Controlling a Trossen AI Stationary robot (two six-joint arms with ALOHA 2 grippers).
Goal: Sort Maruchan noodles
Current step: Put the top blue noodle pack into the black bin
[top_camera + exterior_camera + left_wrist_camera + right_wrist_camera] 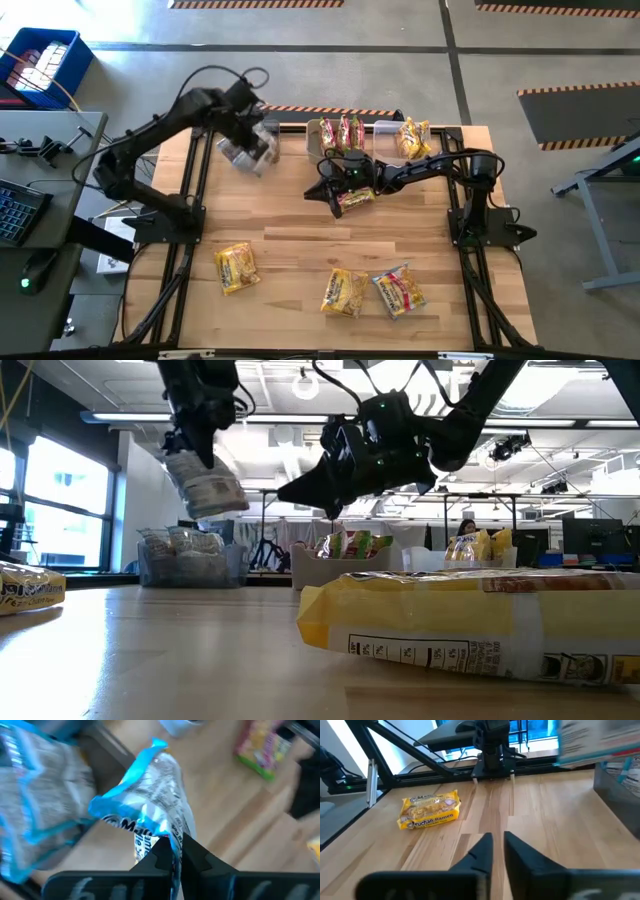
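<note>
The left claw (172, 851) is clamped on the edge of 1 silvery Maruchan packet (155, 795) and hangs it above the clear bin (150, 565) of similar packets, probably for dropping there, while the right claw (494, 845), almost together and empty, hovers over the counter (300, 250).

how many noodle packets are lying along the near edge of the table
3. One yellow packet sits toward the left arm's side; a second yellow packet and a grey-edged packet lie side by side toward the right arm's side. None seems hidden there.
</note>
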